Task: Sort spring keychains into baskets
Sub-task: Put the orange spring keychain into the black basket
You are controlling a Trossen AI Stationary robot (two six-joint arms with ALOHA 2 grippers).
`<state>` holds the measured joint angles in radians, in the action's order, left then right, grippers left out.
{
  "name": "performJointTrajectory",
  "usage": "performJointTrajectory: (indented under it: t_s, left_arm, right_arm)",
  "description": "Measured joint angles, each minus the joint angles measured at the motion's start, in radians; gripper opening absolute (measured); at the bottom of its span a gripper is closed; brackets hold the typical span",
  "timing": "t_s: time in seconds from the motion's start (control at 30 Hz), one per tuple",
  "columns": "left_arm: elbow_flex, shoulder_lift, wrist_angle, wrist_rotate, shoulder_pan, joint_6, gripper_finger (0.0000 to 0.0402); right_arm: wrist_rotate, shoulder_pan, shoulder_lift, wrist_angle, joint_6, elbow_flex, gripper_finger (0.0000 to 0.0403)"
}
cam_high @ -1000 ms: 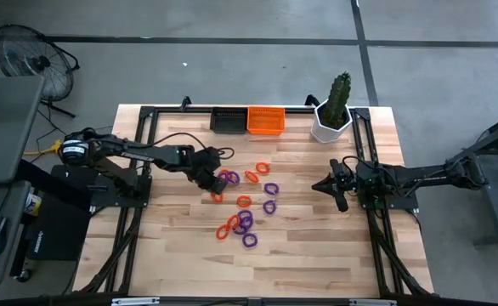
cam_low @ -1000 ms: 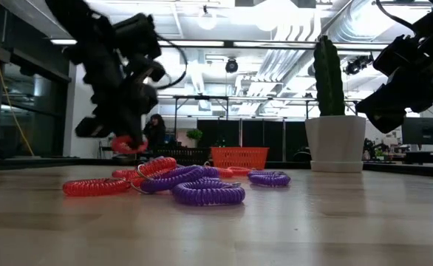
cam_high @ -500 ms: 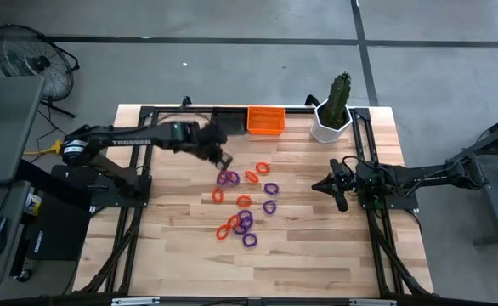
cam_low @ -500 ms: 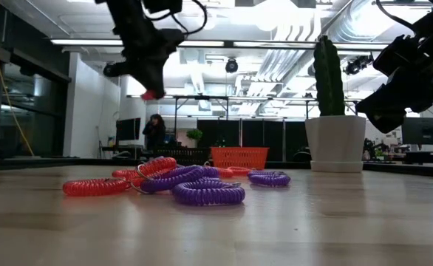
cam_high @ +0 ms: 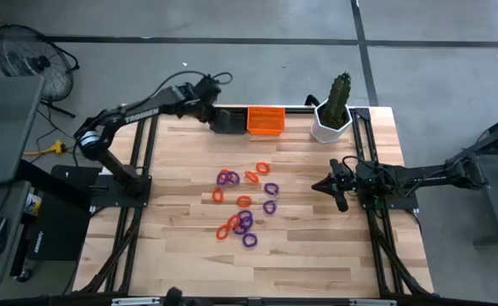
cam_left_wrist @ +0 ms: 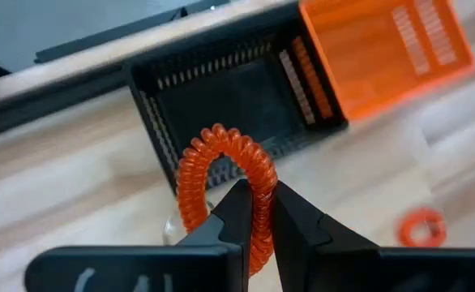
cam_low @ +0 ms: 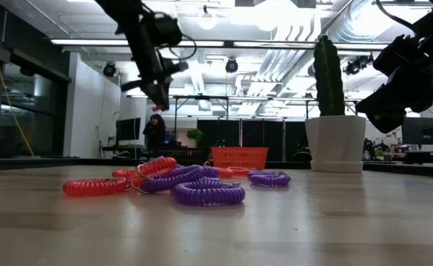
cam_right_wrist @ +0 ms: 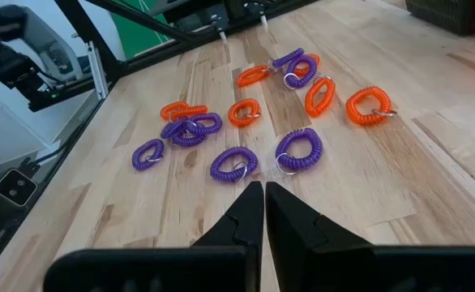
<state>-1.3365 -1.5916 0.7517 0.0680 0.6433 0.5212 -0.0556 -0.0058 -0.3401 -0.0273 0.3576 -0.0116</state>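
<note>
My left gripper (cam_high: 209, 110) hangs high over the table's far edge, by the black basket (cam_high: 226, 121), shut on one orange spring keychain (cam_left_wrist: 221, 174). In its wrist view the black basket (cam_left_wrist: 221, 89) lies just beyond the coil, with the orange basket (cam_left_wrist: 383, 49) beside it. Several orange and purple spring keychains (cam_high: 245, 200) lie loose on the table's middle. My right gripper (cam_high: 328, 185) waits at the table's right side, shut and holding nothing, pointing at the pile (cam_right_wrist: 237, 122). My left gripper pinches the orange keychain's coil (cam_left_wrist: 259, 203) between its two fingers, at one spot on the loop. The fingers slant down toward the far edge and lie across the coil. The rest of the loop stands out beyond the fingertips, lifted clear of the table.
A white pot with a cactus (cam_high: 332, 119) stands at the far right, next to the orange basket (cam_high: 265, 120). Black frame rails (cam_high: 147, 144) run along the table's left, right and far sides. Bare wood lies toward the near edge (cam_high: 257, 272).
My left gripper has risen from the pile with the orange keychain, tipping less steeply down. It has swung toward the table's far edge, as far as the black basket. The keychain is lifted clear. The fingers have stayed shut on it.
</note>
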Motion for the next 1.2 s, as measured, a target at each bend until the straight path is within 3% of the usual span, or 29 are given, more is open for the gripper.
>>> performJointTrajectory:
  t_s: [0.27,0.53,1.0,1.2]
  left_arm:
    - [-0.101,-0.182,-0.021,-0.028,0.04,-0.028,0.003]
    - [-0.179,-0.286,-0.024,-0.033,0.036,-0.046,0.004]
    - [-0.185,-0.295,-0.026,-0.021,0.037,-0.075,0.0044]
    - [-0.185,-0.294,-0.025,-0.013,0.037,-0.08,0.0088]
  right_arm:
    - [0.0,0.0,0.0,0.0,0.0,0.0,0.0012]
    - [0.0,0.0,0.0,0.0,0.0,0.0,0.0012]
    - [0.0,0.0,0.0,0.0,0.0,0.0,0.0012]
    - [0.0,0.0,0.0,0.0,0.0,0.0,0.0012]
